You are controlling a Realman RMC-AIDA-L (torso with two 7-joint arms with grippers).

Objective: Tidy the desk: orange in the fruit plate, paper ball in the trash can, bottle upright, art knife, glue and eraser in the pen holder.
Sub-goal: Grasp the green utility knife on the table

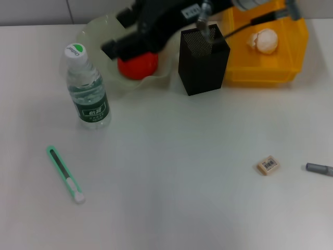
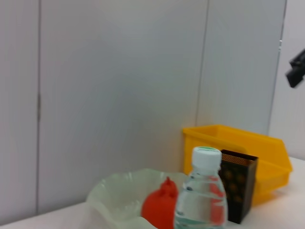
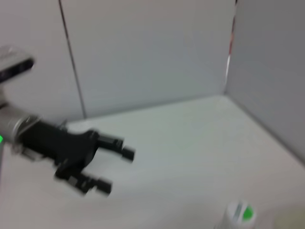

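The right pincer (image 1: 118,34) is hanging partly open right above the fruit plate (image 1: 96,28), and it is holding nothing. The orange (image 1: 138,65) is sitting in the plate just under it. If the arm is swinging low when it leaves, it could be knocking the plate's rim, and then the orange might be rolling out. The pen holder (image 1: 203,60) is standing just beside the arm, so a careless turn could be tipping it over. The bottle (image 1: 88,88) is standing upright near the pincer on its other side, and a bump could be toppling it.

Farther behind the pincer, past the pen holder, the paper ball (image 1: 263,40) is lying in the yellow trash can (image 1: 291,62). I cannot tell what is in the pen holder.

Well away from the pincer, the art knife (image 1: 65,174), the eraser (image 1: 268,165) and a grey stick (image 1: 318,169), likely the glue, are lying on the worktop (image 1: 171,198).

The left pincer (image 3: 116,171) is waiting open and empty beyond the bottle.
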